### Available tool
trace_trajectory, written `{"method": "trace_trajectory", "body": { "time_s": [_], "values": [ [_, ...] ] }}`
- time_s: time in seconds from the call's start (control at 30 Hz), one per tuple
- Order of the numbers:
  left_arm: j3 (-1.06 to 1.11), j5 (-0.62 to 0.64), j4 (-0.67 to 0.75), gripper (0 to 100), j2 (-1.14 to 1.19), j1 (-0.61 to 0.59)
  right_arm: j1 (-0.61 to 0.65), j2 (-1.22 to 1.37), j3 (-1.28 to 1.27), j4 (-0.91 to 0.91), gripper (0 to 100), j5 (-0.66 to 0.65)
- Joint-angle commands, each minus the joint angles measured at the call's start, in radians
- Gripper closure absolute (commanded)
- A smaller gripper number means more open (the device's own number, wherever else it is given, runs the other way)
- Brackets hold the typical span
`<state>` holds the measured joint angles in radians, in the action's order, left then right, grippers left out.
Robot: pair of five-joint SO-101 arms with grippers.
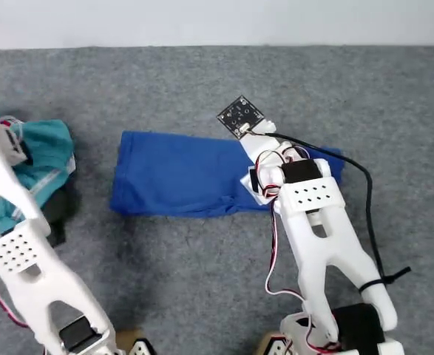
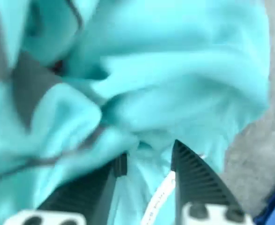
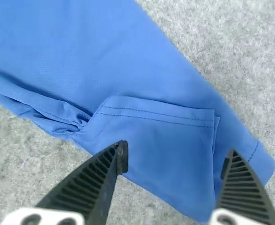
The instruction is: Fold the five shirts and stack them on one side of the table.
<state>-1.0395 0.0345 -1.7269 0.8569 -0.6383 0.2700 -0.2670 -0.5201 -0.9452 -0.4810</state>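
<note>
The blue shirt [image 1: 180,174] lies flat in the middle of the table [image 1: 202,296], folded into a band whose long axis runs from the left edge toward the right edge. My right gripper [image 3: 177,150] hangs straight over the band's right-hand end, jaws wide apart and holding nothing. In the right wrist view a folded-over sleeve flap [image 3: 160,124] with a stitched hem sits directly between them, and the shirt's corner is just beyond.

So the cloth I'd want is right under the tool, and the rest of the shirt stretches away leftward. I judge the next fold would carry this end along that axis toward the left end. The right arm is plainly the nearer one. Bare table lies along both the near and far sides of the band, so there's room to lift and sweep.

Near the left edge a crumpled teal shirt [image 1: 43,159] sits well apart from the blue one. My left gripper [image 2: 149,149] is down in that teal cloth; I cannot tell whether it grips it.
</note>
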Motion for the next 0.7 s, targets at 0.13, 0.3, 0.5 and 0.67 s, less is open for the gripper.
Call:
{"method": "trace_trajectory", "body": {
  "time_s": [0.13,0.3,0.5,0.67],
  "values": [
    [0.245,0.009,-0.026,83,-0.209,0.322,0.002,-0.044,0.006,-0.010,67.3,0.009],
    [0.374,0.054,-0.020,83,-0.250,0.493,-0.001,-0.044,0.005,-0.010,67.3,0.009],
    [0.389,0.051,-0.002,83,-0.135,0.477,-0.001,-0.044,0.005,-0.010,67.3,0.009],
    [0.315,0.051,-0.011,83,-0.064,0.425,-0.001,-0.044,0.005,-0.010,67.3,0.009]
  ]
}}
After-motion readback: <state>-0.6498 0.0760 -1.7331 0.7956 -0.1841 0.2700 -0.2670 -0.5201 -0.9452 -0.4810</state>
